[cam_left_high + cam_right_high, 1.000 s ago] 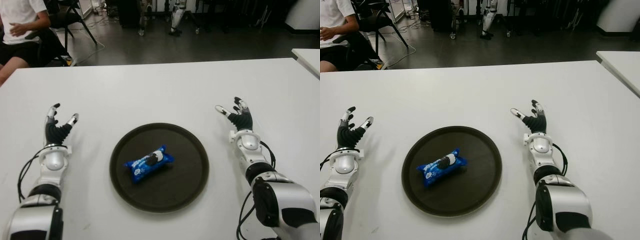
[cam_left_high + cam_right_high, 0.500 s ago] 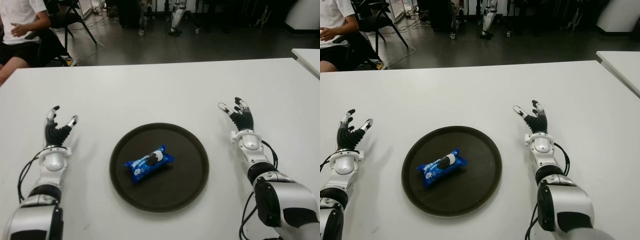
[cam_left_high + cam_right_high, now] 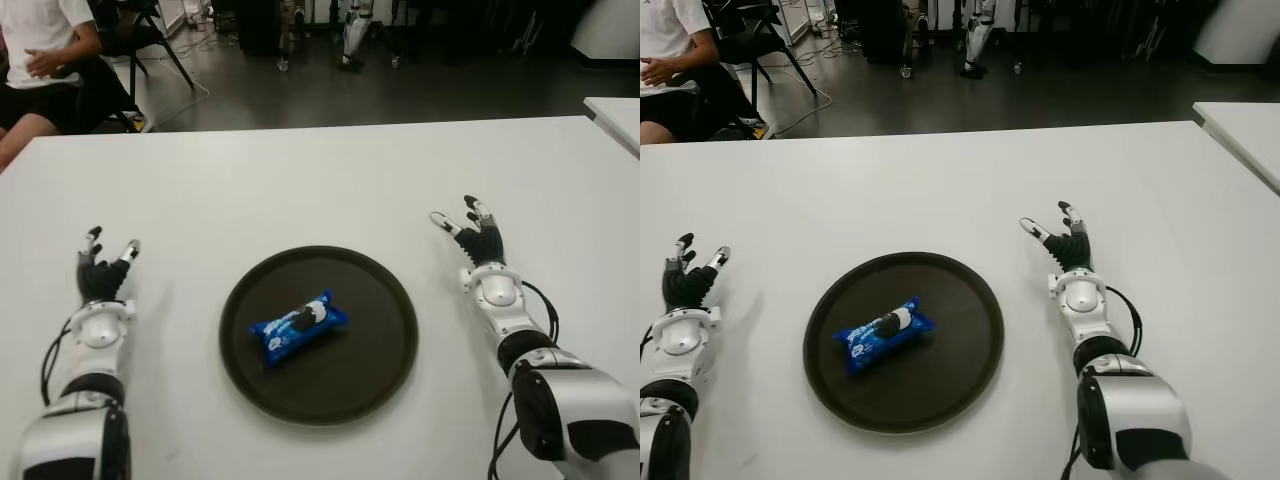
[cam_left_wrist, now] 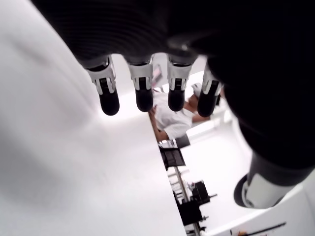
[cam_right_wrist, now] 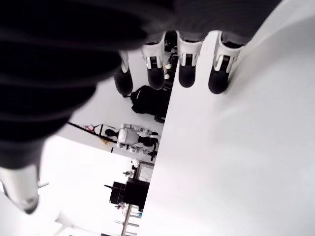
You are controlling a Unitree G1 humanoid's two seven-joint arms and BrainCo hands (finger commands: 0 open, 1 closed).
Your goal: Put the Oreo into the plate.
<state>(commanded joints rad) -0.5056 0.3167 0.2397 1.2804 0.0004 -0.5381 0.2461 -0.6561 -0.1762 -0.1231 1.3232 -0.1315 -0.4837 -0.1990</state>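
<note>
A blue Oreo packet [image 3: 297,327] lies inside the round dark plate [image 3: 375,360] at the middle of the white table. My left hand [image 3: 101,265] shows to the left of the plate, fingers spread and holding nothing. On the other side of the plate is my right hand [image 3: 470,228], its fingers also spread and empty. Each wrist view shows straight fingers [image 4: 143,93] over bare table, with nothing between them.
A person [image 3: 42,60] sits beyond the table's far left corner, beside a chair. A second white table edge [image 3: 612,110] shows at the far right. Dark floor with equipment lies behind the table's far edge.
My left hand has drawn back and to the left, away from the plate. The right hand has barely shifted. The Oreo packet has stayed in the plate.
</note>
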